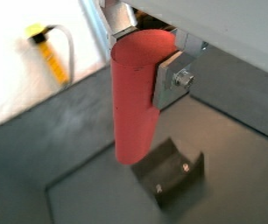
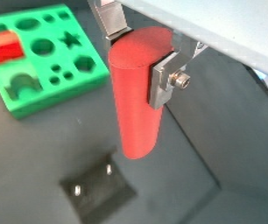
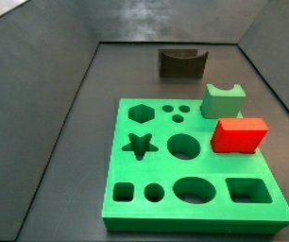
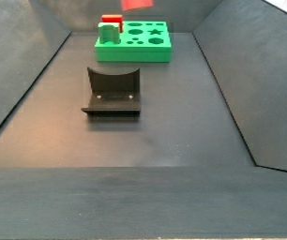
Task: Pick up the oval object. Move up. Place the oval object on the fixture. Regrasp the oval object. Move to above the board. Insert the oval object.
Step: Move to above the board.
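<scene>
The smooth salmon-red oval peg (image 1: 134, 96) hangs upright in the hand (image 2: 143, 54), whose flat silver plates clamp its upper end on both sides; its rounded lower end is free. It is matte, plain and oval in section. Below it on the dark floor stands the dark grey-brown notched fixture (image 1: 168, 176), apart from the peg. The flat bright green board with cut-out holes (image 2: 57, 66) lies near the floor's far wall in a side view (image 4: 133, 41), carrying a red cube (image 3: 239, 134) and a light green notched block (image 3: 224, 100).
</scene>
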Robot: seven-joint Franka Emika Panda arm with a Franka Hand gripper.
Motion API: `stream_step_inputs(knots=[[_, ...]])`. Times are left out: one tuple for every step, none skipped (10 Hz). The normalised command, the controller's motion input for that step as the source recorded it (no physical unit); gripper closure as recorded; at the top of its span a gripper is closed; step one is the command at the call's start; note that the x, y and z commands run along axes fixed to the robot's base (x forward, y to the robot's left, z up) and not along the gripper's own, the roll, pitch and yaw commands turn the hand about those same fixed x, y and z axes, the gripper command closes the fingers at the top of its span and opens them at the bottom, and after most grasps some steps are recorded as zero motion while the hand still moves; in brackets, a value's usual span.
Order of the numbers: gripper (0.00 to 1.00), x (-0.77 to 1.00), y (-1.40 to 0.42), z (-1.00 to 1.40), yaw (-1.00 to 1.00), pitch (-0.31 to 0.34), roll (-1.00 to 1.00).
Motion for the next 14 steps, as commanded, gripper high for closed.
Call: stream_step_inputs(knots=[[1.00, -0.52, -1.00, -0.03, 1.00, -0.037, -0.22], [1.00, -0.53, -1.00, -0.03, 1.00, -0.053, -0.21], [1.00, -0.53, -1.00, -0.03, 1.00, -0.062, -0.21], [1.00, -0.54, -1.00, -0.02, 1.00, -0.081, -0.19], [1.00, -0.54, -1.00, -0.02, 1.00, -0.094, -0.18], [1.00, -0.51, -0.89, -0.01, 1.00, -0.113, -0.17], [1.00, -0.41, -0.70, -0.01, 1.00, -0.122, -0.16], [1.00, -0.19, -0.28, -0.01, 1.00, -0.149, -0.15], [1.00, -0.14, -0.19, -0.01, 1.00, -0.159, -0.15], [1.00, -0.10, -0.09, 0.00, 1.00, -0.184, -0.13], [1.00, -0.08, -0.07, 0.00, 1.00, -0.197, -0.12], [1.00, -0.07, -0.02, -0.01, 1.00, -0.223, -0.10], [1.00, -0.06, 0.00, 0.00, 1.00, -0.250, -0.09], [1.00, -0.06, 0.00, -0.01, 1.00, -0.276, -0.07]])
